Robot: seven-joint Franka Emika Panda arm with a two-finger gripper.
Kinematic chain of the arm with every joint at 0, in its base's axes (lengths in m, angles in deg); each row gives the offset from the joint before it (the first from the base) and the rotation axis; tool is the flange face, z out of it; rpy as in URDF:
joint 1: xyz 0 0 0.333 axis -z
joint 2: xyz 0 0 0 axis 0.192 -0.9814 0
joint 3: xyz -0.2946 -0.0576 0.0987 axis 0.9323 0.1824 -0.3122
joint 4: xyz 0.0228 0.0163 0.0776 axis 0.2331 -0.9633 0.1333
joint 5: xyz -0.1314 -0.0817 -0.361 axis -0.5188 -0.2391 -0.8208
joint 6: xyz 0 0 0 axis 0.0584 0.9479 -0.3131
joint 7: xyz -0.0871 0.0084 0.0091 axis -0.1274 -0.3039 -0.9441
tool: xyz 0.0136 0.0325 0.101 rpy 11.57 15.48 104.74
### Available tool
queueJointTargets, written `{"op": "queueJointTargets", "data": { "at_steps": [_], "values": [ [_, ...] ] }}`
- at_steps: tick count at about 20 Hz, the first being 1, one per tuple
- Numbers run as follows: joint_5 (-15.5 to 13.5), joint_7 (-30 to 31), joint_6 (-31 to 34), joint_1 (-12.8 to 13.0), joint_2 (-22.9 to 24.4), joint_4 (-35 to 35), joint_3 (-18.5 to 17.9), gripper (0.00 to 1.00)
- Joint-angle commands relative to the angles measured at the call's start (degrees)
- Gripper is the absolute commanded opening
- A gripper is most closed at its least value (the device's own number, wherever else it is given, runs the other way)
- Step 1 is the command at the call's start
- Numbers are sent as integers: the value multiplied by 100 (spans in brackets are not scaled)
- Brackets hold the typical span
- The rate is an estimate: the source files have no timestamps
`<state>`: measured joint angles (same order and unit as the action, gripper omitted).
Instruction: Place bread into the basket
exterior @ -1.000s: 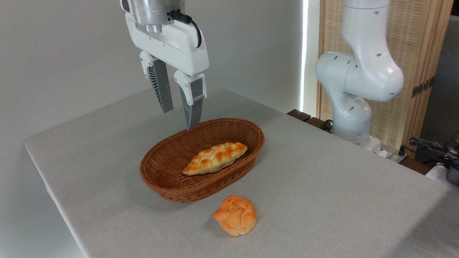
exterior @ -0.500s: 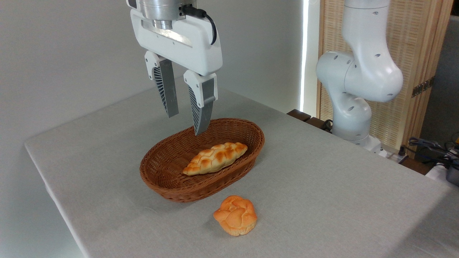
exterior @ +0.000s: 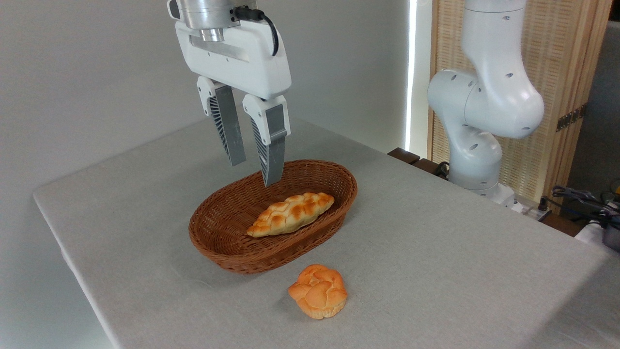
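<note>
The basket (exterior: 227, 235) is seen mid-table with the bread (exterior: 290, 214) lying inside, toward its right; placement is judged done. The gripper (exterior: 255, 173), parted and empty, is held above the basket's far rim; only withdrawal is called for.

tool (exterior: 254, 173) shifted rightward over basket (exterior: 232, 254) rim, fingers (exterior: 233, 135) still wide apart

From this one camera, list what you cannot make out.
- Underside of the bread: hidden by the loaf itself.
- Near inner wall of the basket: hidden behind its own rim.
- Arm above the gripper: cut off by the top edge.
- Dark gear at far right: cut off, too small to identify.
</note>
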<state>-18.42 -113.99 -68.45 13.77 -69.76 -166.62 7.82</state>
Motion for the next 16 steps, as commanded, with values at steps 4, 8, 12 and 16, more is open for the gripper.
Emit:
{"op": "queueJointTargets", "data": {
  "at_steps": [4,8,12,16],
  "values": [
    [17,37,182,20,-56,138,-46,100],
    [-141,72,182,20,-56,138,-72,100],
    [-141,72,182,20,-47,138,-81,100],
    [-141,63,190,20,-47,138,-81,100]
  ]
}}
